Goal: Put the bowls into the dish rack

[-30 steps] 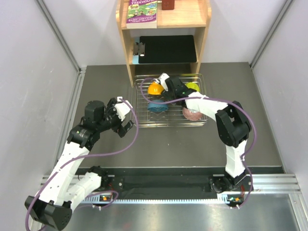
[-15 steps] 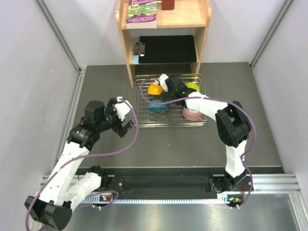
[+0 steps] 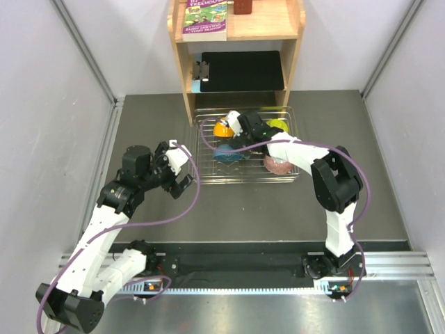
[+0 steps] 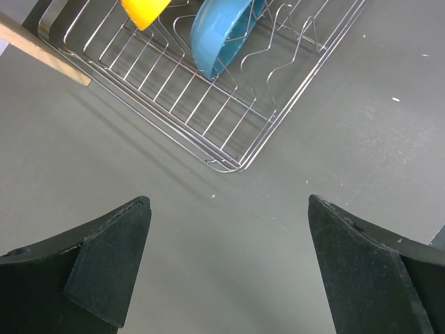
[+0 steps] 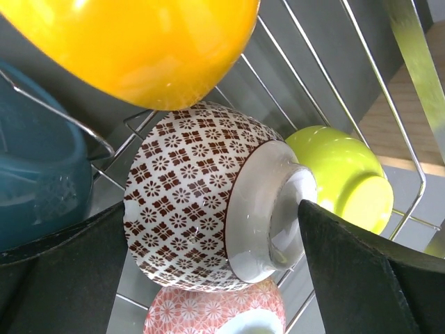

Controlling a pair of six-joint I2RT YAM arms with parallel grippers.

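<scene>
A pale wooden shelf unit [image 3: 185,78] stands at the far edge of a dark grey table [image 3: 243,209], framed by white walls [image 3: 35,90] and slanting aluminium rails [image 3: 85,52]. On the unit's upper board, at its left end, lies a purple-and-green booklet [image 3: 206,19], with a dark brown object [image 3: 243,6] just to its right, cut off by the frame. A black clipboard [image 3: 247,71] lies flat on the board below, its metal clip [image 3: 201,70] towards the unit's left upright
</scene>
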